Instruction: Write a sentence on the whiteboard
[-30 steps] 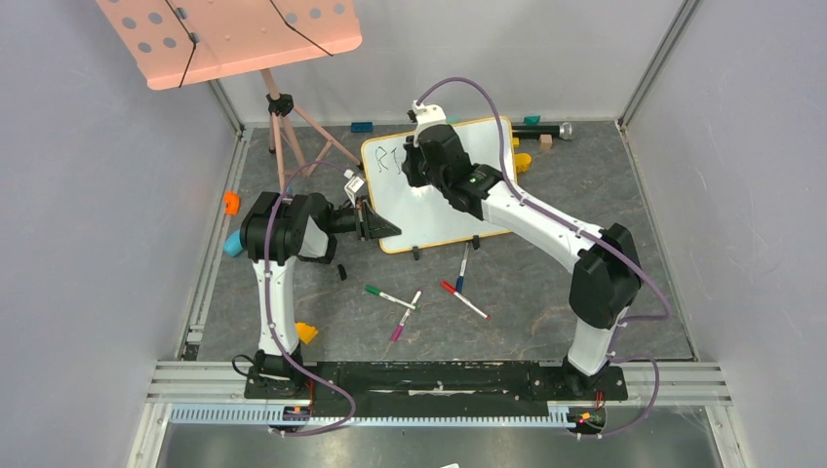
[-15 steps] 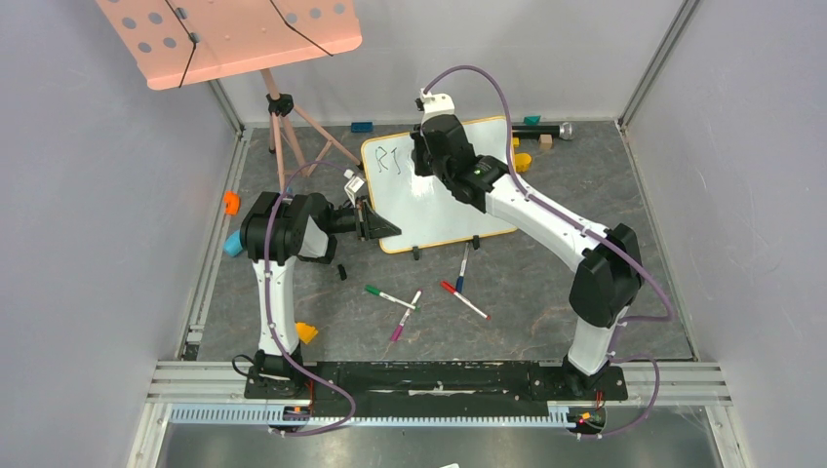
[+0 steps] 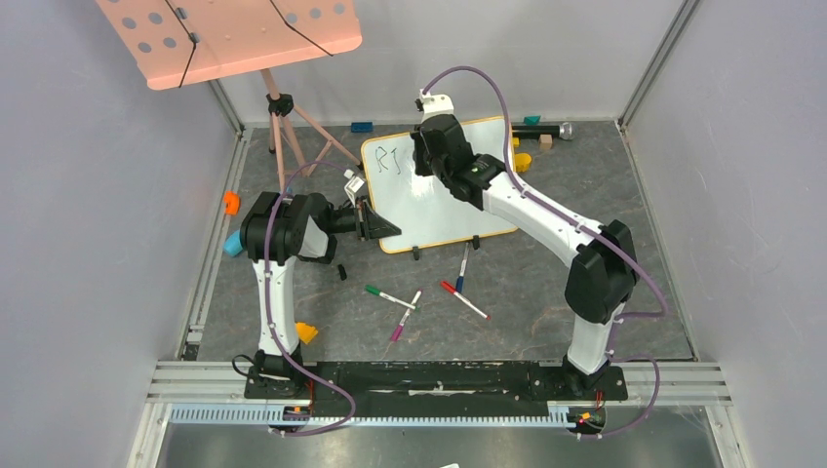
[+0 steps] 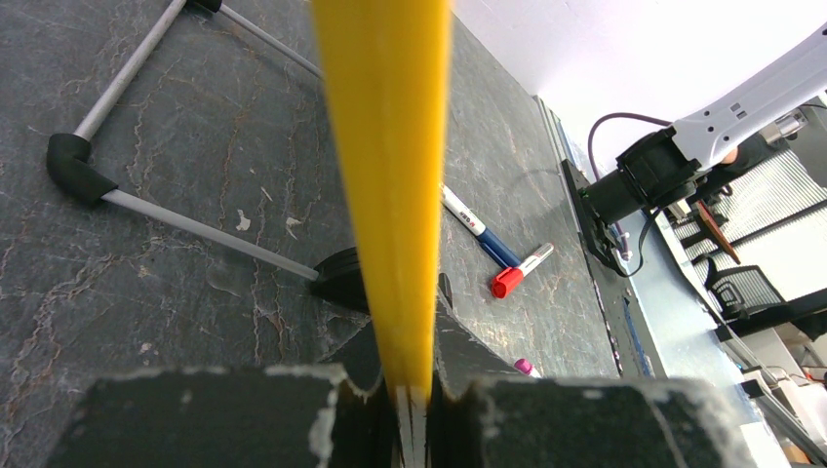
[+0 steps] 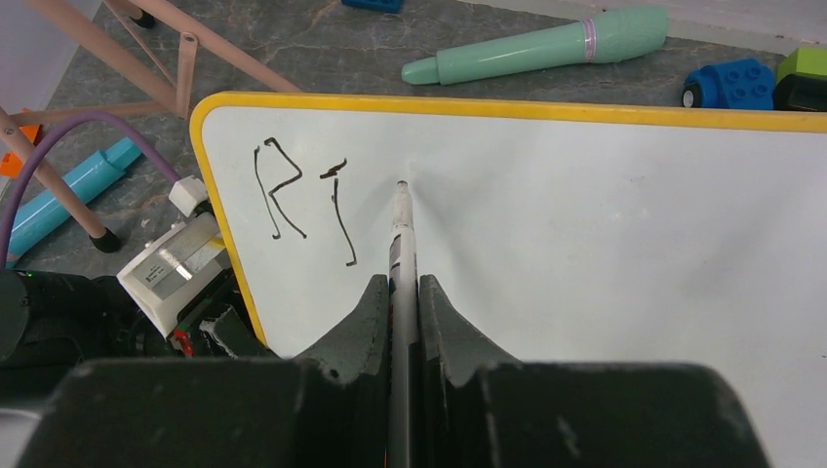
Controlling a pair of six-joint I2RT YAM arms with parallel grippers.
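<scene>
left gripper (image 4: pixel 413 395) pinched tight on whiteboard (image 5: pixel 605 253) yellow rim, likely bracing it against pen pressure. whiteboard propped tilted on table (image 3: pixel 546 292), centre-rear. right gripper (image 5: pixel 400 297) clamps marker (image 5: pixel 400 239), tip at surface just right of sentence (image 5: pixel 307 200) start "RI". third letter looks due.

A pink perforated music stand (image 3: pixel 229 39) stands at the far left of the grey desk (image 3: pixel 531 317). Just right of its legs lies a blue brick (image 3: pixel 362 127). To the stand's near left sit an orange block (image 3: pixel 231 202) and a light-blue tube (image 3: pixel 232 244). Well to its near right lie four loose markers: green marker (image 3: pixel 388 295), pink marker (image 3: pixel 405 315), red marker (image 3: pixel 464 300) and blue marker (image 3: pixel 462 267).
</scene>
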